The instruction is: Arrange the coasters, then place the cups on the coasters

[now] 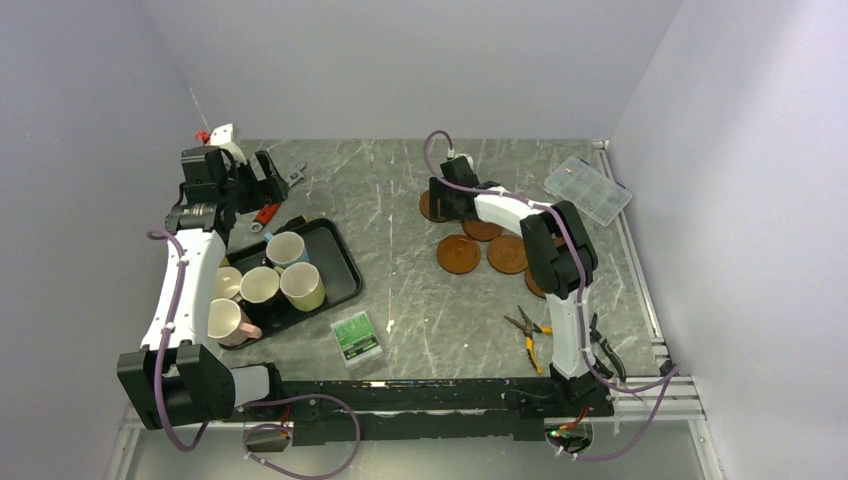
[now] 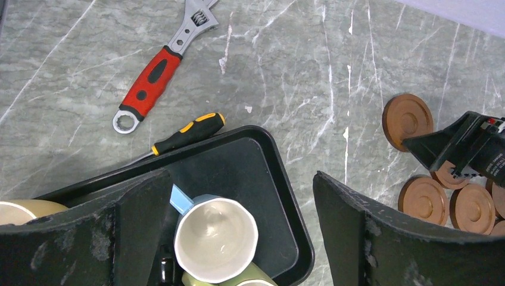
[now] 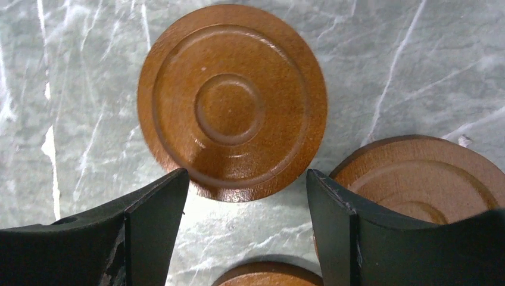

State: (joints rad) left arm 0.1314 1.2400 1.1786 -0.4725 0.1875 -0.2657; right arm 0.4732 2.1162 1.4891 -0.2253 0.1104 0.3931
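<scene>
Two arms: both are over the bench [image 1: 420, 300], and only the right has hold of anything.
Right gripper [image 3: 247, 179]: its jaws are partly apart and low around the near edge of one coaster [image 3: 232, 101]. That coaster is held tilted at the far-left end of the group. Both fingers are against its edge.
Left gripper [image 2: 241, 179]: its jaws are spread wide and empty. It hangs above the far corner of the black tray [image 2: 280, 179], with the light blue cup [image 2: 215, 238] below it.
Coasters [image 1: 459, 253]: they are bunched right of centre, several touching or just beside one another. A neighbouring coaster [image 3: 429, 173] sits close to the right finger. One near the right arm's elbow is partly hidden, so I cannot be sure of the count.
Cups [image 1: 260, 285]: all are crowded on the tray at the left, well apart from the coasters. None is on a coaster yet.
Step in hand: this looks like the arranging stage, with the right arm working on the outermost coaster to separate it from the cluster.
Next move: the right gripper probably needs to move the disc left, away from the group. The disc is thin and flat, so the fingers are down near the bench. The right finger must also avoid catching the neighbouring coaster.
Later: each coaster wants clear space around it before the left arm lifts a cup.
</scene>
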